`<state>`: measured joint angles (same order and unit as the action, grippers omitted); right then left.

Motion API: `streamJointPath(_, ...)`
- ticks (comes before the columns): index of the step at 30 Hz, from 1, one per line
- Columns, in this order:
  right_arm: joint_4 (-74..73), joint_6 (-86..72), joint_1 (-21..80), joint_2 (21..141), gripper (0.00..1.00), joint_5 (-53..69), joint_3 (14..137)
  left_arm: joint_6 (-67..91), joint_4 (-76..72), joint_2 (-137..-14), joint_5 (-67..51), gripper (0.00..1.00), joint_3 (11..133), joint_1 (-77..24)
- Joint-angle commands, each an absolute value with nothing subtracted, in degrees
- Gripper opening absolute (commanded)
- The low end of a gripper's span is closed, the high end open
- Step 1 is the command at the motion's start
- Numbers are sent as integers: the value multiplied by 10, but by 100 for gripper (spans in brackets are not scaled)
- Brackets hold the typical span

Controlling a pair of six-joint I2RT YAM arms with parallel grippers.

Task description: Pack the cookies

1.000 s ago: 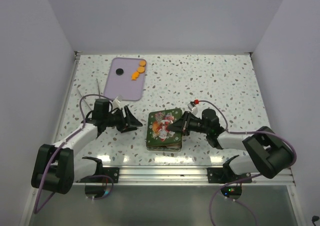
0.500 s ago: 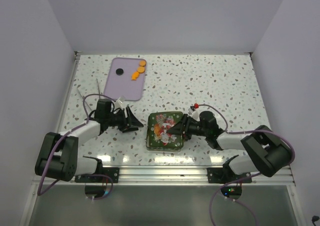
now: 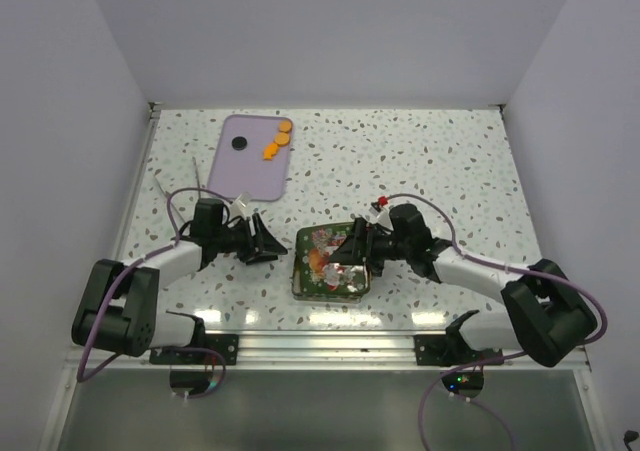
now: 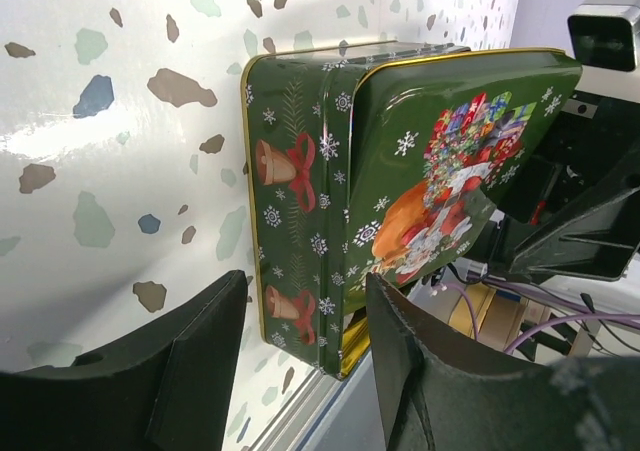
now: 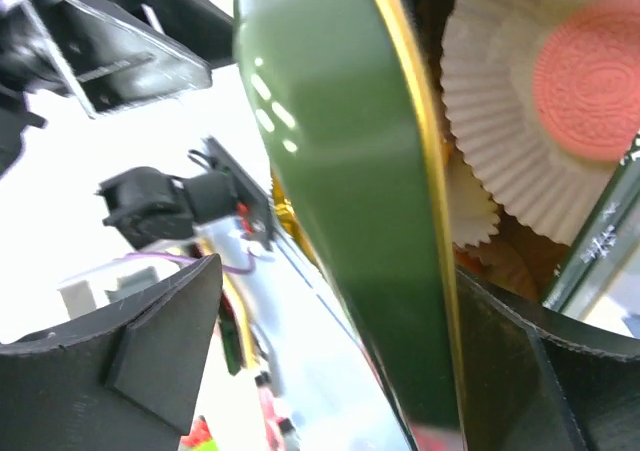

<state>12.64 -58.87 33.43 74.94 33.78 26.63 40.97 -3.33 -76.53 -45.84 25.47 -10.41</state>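
Observation:
A green Christmas tin (image 3: pixel 325 263) sits between my two grippers. Its lid (image 4: pixel 460 141) is tilted up off the tin body (image 4: pixel 295 191). My right gripper (image 3: pixel 353 251) is open, and the lid's green edge (image 5: pixel 345 171) stands between its spread fingers. Inside the tin, a pinkish-red cookie (image 5: pixel 590 76) lies in a white paper cup (image 5: pixel 490 101). My left gripper (image 3: pixel 264 243) is open, level with the tin's left side. The tin's near corner is just ahead of its fingertips (image 4: pixel 225 301). Orange cookies (image 3: pixel 278 141) and a black one (image 3: pixel 238 142) lie on the purple tray (image 3: pixel 250 171).
The purple tray lies at the back left of the speckled table (image 3: pixel 420 161). Thin sticks (image 3: pixel 197 171) lie left of the tray. A metal rail (image 3: pixel 320 346) runs along the near edge. White walls close in the left, back and right sides.
My right gripper has opened wide and moved down a little over the tin's right edge. The left arm has barely shifted.

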Motion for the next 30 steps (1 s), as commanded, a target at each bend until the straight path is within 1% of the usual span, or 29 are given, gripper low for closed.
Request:
streamJointPath(1, -32, -498, 335, 746, 88, 321, 310, 408, -69, -769, -471, 55, 250, -104)
streamJointPath(6, -147, -432, 335, 744, 89, 305, 371, 409, -71, -771, -470, 55, 250, -104)
streamJointPath(15, -283, -353, 335, 740, 89, 281, 446, 413, -77, -772, -469, 54, 251, -104)
streamJointPath(21, -350, -316, 335, 740, 89, 243, 489, 413, -80, -775, -471, 53, 252, -104)
streamJointPath(28, -392, -297, 334, 744, 89, 201, 519, 414, -81, -778, -471, 52, 252, -104)
streamJointPath(30, -401, -292, 334, 748, 87, 190, 527, 413, -81, -778, -471, 52, 252, -104)
